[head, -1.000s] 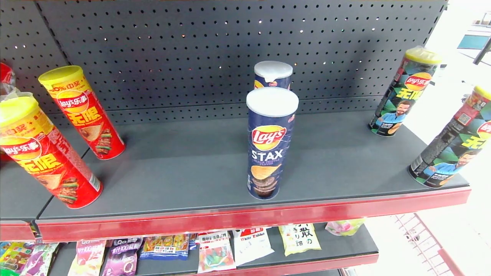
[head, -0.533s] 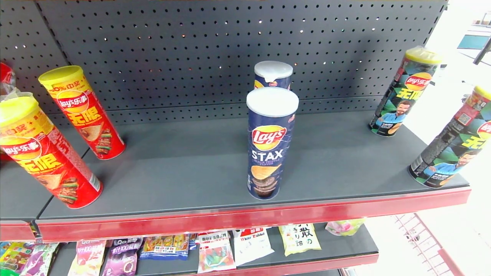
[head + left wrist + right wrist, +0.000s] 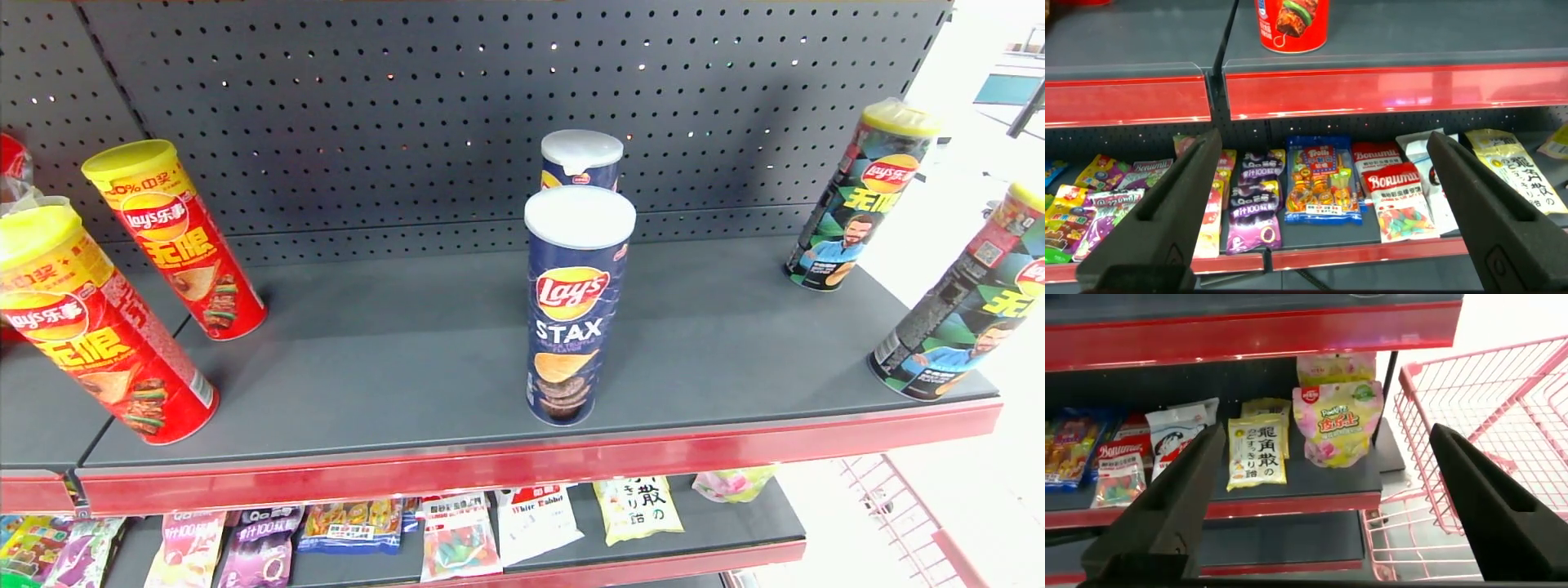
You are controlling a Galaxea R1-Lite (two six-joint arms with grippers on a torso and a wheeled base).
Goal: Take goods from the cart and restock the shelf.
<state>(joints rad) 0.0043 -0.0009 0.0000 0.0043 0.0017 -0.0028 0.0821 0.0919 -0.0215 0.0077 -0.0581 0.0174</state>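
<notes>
On the grey shelf (image 3: pixel 408 359) stand two dark blue chip cans, one at the front (image 3: pixel 575 306) and one behind it (image 3: pixel 581 159). Two red cans (image 3: pixel 175 237) (image 3: pixel 86 322) lean at the left, two black-green cans (image 3: pixel 869 192) (image 3: pixel 959 314) at the right. My left gripper (image 3: pixel 1327 212) is open, held in front of the lower shelf's snack bags (image 3: pixel 1323 180), below a red can (image 3: pixel 1294 24). My right gripper (image 3: pixel 1323 506) is open before the lower shelf's right end, facing a pale green pouch (image 3: pixel 1337 420) and a yellow bag (image 3: pixel 1257 453). The pink wire cart (image 3: pixel 1486 441) stands beside it.
A red lip (image 3: pixel 531 461) fronts the upper shelf; a black pegboard (image 3: pixel 408 106) backs it. Wide bare gaps lie between the can groups. The lower shelf (image 3: pixel 718 510) holds several flat candy bags. The cart's rim (image 3: pixel 906 514) shows at the lower right.
</notes>
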